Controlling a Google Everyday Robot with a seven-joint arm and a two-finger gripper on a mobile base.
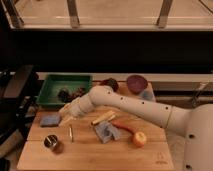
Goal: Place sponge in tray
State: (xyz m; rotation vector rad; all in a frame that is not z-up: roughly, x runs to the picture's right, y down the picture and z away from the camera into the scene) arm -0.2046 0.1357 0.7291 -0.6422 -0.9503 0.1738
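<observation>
A wooden table (95, 155) is holding a scatter of kitchen things. The sponge (50, 120), a flat blue-grey block, is lying near the table's left edge, outside the tray. The green tray (52, 82) is sitting just beyond it at the far left, with some dark lumps (70, 93) already lying inside.

A white robot arm (135, 106) is reaching in from the right across the table. Its gripper (65, 112) is hanging just right of the sponge, between sponge and tray; whether it is grasping anything cannot be told.

Under the arm, a yellow stick-shaped thing (102, 118), a blue cloth (107, 131), a red pepper (125, 128) and an orange fruit (139, 139) are lying close together. A metal cup (50, 142) and a thin utensil (71, 133) are sitting nearer, on the left. A purple bowl (136, 82) is standing at the far right.
</observation>
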